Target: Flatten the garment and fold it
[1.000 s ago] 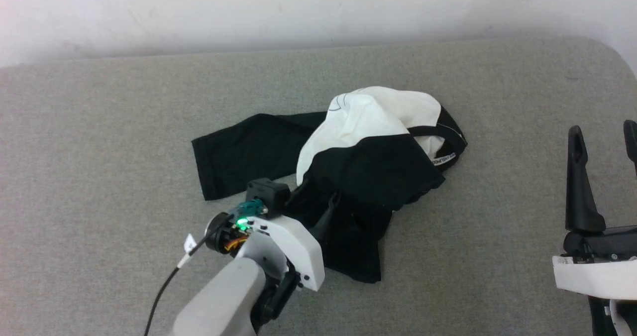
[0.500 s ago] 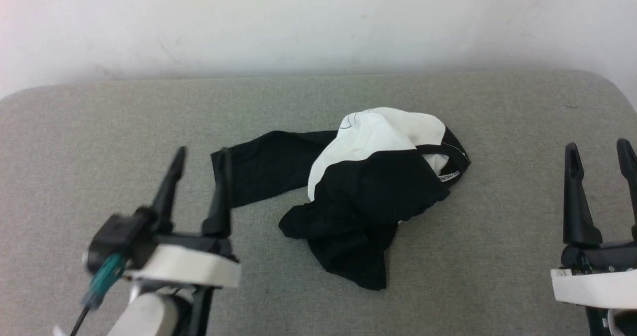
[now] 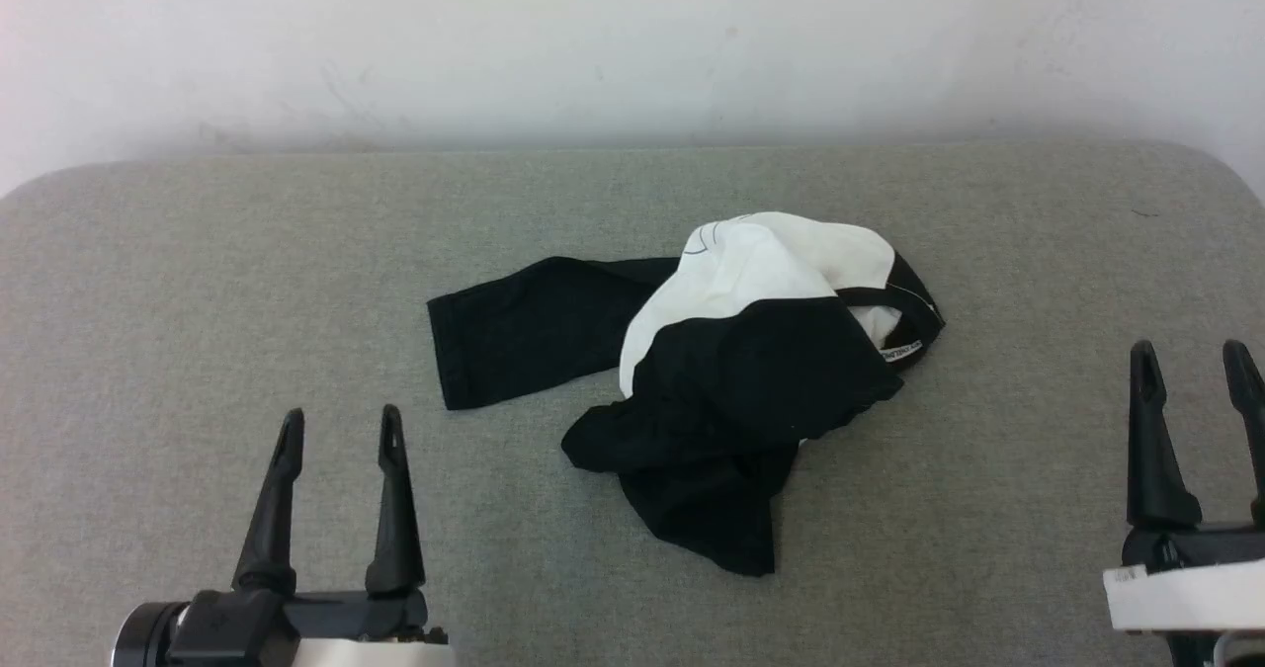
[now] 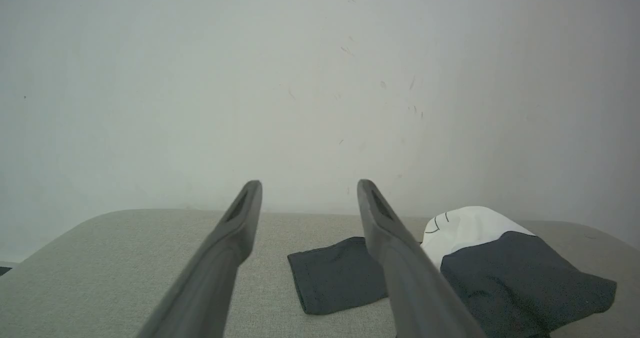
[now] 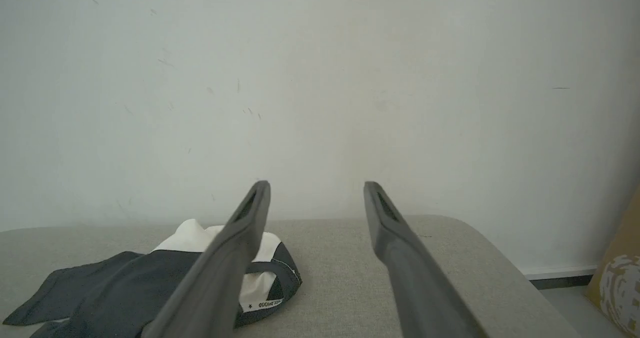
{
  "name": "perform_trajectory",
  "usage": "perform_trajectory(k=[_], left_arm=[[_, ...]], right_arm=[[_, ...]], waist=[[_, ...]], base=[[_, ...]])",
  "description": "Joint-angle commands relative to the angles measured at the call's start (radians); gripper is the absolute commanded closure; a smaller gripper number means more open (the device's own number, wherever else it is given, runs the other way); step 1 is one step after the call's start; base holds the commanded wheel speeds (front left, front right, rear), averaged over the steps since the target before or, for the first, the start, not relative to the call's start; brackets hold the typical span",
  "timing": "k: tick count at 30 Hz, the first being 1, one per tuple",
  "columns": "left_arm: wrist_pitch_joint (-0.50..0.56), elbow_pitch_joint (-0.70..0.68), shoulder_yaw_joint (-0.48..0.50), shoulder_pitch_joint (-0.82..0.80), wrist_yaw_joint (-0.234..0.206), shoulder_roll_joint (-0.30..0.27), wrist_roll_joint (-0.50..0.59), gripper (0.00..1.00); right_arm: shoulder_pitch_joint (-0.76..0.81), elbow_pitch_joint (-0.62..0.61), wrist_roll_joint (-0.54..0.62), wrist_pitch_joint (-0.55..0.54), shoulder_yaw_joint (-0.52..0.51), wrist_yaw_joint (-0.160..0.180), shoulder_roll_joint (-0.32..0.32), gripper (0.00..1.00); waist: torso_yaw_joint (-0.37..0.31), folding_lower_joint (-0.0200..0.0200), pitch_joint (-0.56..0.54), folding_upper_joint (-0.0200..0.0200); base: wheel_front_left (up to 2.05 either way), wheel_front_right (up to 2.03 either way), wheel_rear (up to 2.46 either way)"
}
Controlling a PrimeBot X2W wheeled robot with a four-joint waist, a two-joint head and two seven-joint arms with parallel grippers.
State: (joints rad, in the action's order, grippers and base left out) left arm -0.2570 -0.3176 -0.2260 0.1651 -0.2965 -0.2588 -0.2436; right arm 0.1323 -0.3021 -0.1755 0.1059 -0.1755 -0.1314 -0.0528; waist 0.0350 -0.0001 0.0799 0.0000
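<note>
Pulling back off the T-shirt (image 3: 761, 361), the left gripper (image 3: 342, 418) is now hovering at the lower left, fingers spread wide and holding nothing. The right gripper (image 3: 1189, 351) is waiting at the lower right, equally spread and empty. The T-shirt is lying crumpled mid-cushion (image 3: 198, 301), one black sleeve stretching left.

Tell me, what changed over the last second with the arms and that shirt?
The left gripper drew back from the shirt toward the robot, open and empty. The shirt stayed crumpled where it lay, and the right gripper stayed open off to the side.
</note>
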Motion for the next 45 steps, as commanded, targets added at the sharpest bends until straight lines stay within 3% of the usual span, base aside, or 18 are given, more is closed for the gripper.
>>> perform_trajectory(k=[1, 7, 10, 14, 20, 26, 33, 38, 42, 43, 44, 45], left_arm=[[-0.005, -0.004, 0.011, 0.0, 0.025, 0.012, 0.021, 0.0], [-0.005, -0.003, 0.023, -0.022, 0.063, 0.039, 0.056, 0.0], [-0.005, -0.004, 0.023, -0.037, 0.083, 0.058, 0.07, 0.0], [-0.005, 0.004, 0.023, -0.065, 0.11, 0.089, 0.078, 0.0], [-0.005, 0.025, 0.021, -0.11, 0.154, 0.137, 0.087, 0.0], [-0.005, 0.052, 0.019, -0.157, 0.198, 0.173, 0.092, 0.0], [-0.005, 0.076, 0.02, -0.201, 0.235, 0.195, 0.096, 0.0], [-0.005, 0.09, 0.022, -0.224, 0.248, 0.203, 0.09, 0.0], [-0.005, 0.103, 0.031, -0.23, 0.251, 0.206, 0.085, 0.0], [-0.005, 0.107, 0.034, -0.228, 0.252, 0.207, 0.085, 0.0], [-0.005, 0.112, 0.037, -0.226, 0.254, 0.207, 0.084, 0.0], [-0.005, 0.116, 0.04, -0.225, 0.256, 0.207, 0.085, 0.0]], right_arm=[[-0.029, -0.007, -0.013, -0.014, 0.007, 0.001, 0.003, 0.0], [-0.172, -0.048, 0.039, -0.149, 0.048, 0.001, -0.014, 0.0], [-0.29, -0.032, 0.012, -0.276, 0.075, 0.001, -0.053, 0.0], [-0.458, 0.04, -0.027, -0.444, 0.101, 0.001, -0.103, 0.0], [-0.666, 0.232, -0.002, -0.659, 0.076, 0.001, -0.104, 0.0], [-0.74, 0.428, 0.025, -0.779, 0.13, 0.001, -0.175, 0.0], [-0.742, 0.565, -0.011, -0.858, 0.2, 0.001, -0.254, 0.0], [-0.732, 0.625, -0.039, -0.848, 0.226, 0.001, -0.279, 0.0], [-0.727, 0.663, -0.092, -0.865, 0.235, 0.001, -0.262, 0.0], [-0.728, 0.665, -0.108, -0.865, 0.233, 0.001, -0.255, 0.67], [-0.729, 0.661, -0.118, -0.856, 0.233, 0.001, -0.251, 1.0], [-0.729, 0.654, -0.126, -0.845, 0.241, 0.001, -0.253, 1.0]], waist=[[0.013, 0.0001, 0.004, 0.0], [0.028, 0.0001, 0.032, 0.0], [0.036, 0.0001, 0.064, 0.0], [0.05, 0.0001, 0.122, 0.0], [0.088, 0.0001, 0.21, 0.0], [0.138, 0.0001, 0.287, 0.0], [0.195, 0.0001, 0.355, 0.0], [0.221, 0.0001, 0.382, 0.0], [0.217, 0.0001, 0.374, 0.0], [0.212, 0.0001, 0.366, 0.0], [0.206, 0.0001, 0.356, 0.0], [0.2, 0.0001, 0.344, 0.0]], base=[[0.0, 0.0, 0.0], [0.0, 0.0, 0.0], [0.0, 0.0, 0.0], [0.0, 0.0, 0.0], [0.0, 0.0, 0.0], [0.0, 0.0, 0.0], [0.0, 0.0, 0.0], [0.0, 0.0, 0.0], [0.0, 0.0, 0.0], [0.0, 0.0, 0.0], [0.0, 0.0, 0.0], [0.0, 0.0, 0.0]])
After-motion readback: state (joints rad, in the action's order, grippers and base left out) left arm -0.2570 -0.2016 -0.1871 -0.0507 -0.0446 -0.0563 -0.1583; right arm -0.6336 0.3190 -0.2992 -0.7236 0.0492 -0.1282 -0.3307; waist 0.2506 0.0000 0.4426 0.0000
